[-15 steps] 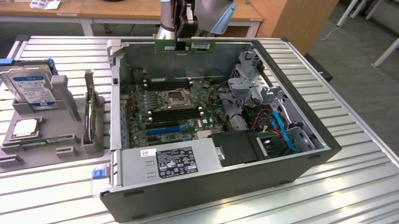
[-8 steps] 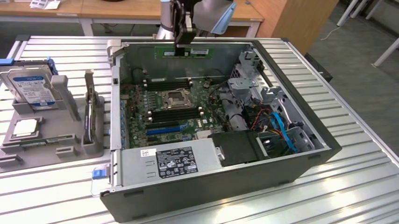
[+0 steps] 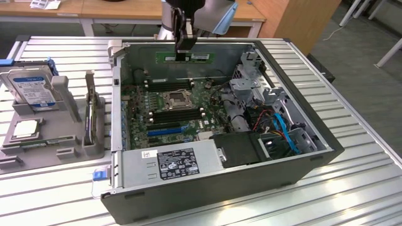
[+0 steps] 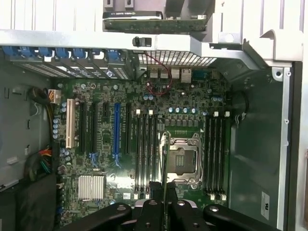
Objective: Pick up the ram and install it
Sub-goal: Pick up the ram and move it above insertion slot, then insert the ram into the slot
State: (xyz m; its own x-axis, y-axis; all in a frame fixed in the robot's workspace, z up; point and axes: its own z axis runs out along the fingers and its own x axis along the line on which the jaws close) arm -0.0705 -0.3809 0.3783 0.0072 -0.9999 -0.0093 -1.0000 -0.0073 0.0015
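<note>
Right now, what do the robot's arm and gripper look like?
The gripper is black and narrow, below a silver-grey wrist section with a pale blue part. Close up, its black linkage arms are rounded with visible pivot bolts.

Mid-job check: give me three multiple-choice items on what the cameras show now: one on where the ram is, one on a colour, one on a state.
1. Where is the ram?
A) seated in a slot
B) held by the gripper above the case
C) lying on the table

2. The label of the hard drive is:
A) red
B) yellow
C) blue

3. The case is:
A) open, with the motherboard exposed
B) closed by a side panel
C) turned upside down

Answers:
1 B: the gripper is shut on the green stick over the case's far end.
2 C: the upright drive carries a blue label.
3 A: the board lies in plain sight from above.
</note>
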